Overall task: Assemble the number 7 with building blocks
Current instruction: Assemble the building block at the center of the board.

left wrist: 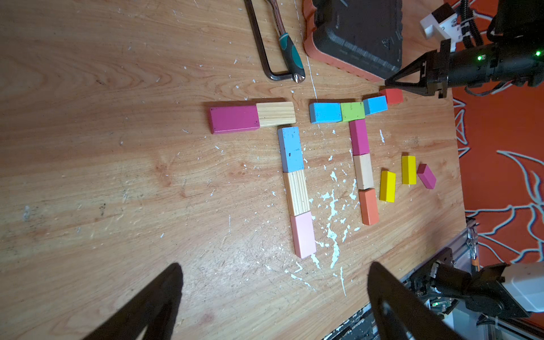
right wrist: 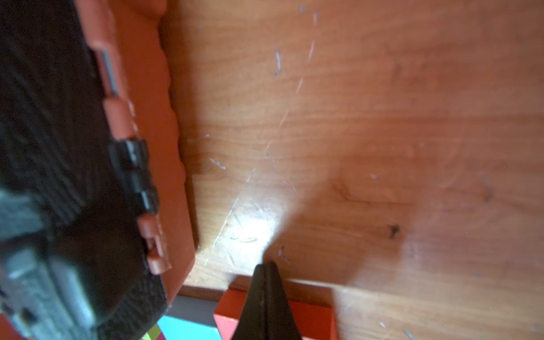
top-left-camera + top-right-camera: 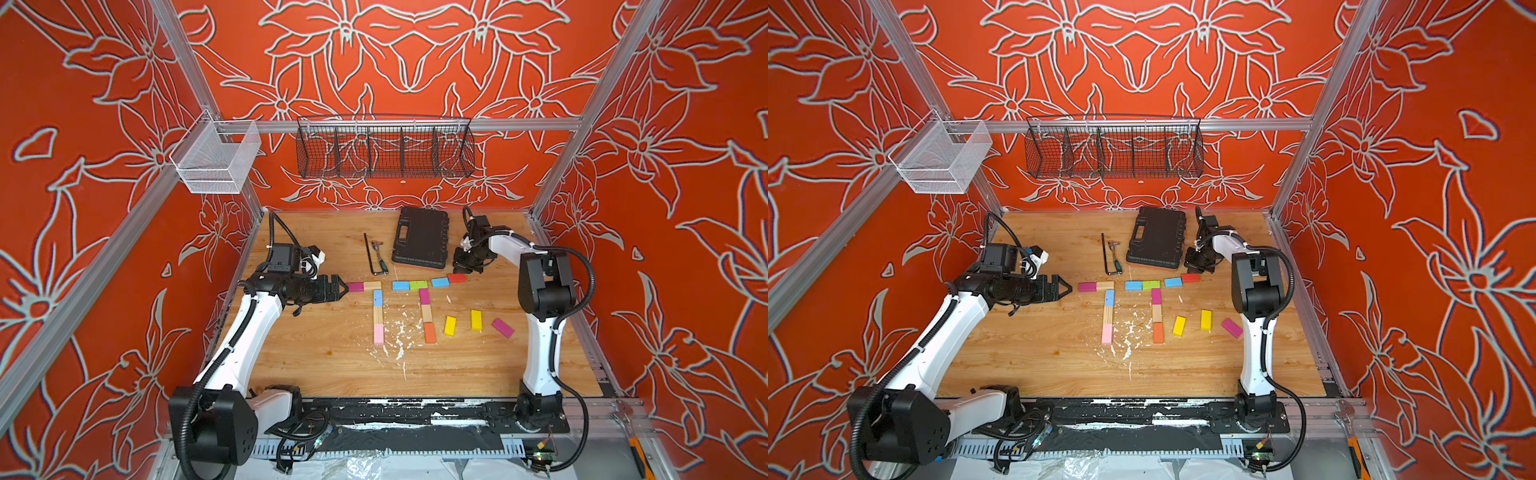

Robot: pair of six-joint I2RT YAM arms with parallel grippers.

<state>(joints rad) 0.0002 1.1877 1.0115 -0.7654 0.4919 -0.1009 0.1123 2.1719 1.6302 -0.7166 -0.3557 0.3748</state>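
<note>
In both top views, we find the number 7 (image 3: 377, 299) flat at mid-table, with the left gripper (image 3: 345, 287) just left of it. Left wrist view: its fingers (image 1: 164, 294) spread wide, holding nothing. Right wrist view: the right gripper (image 2: 266, 268), pinched closed, has its tips at a red block (image 2: 312, 319).

A black case (image 3: 420, 243) lies at the back of the wooden worktop (image 3: 316, 365), an L-shaped hex key (image 3: 368, 254) and a green-handled tool (image 3: 383, 266) just beside it
</note>
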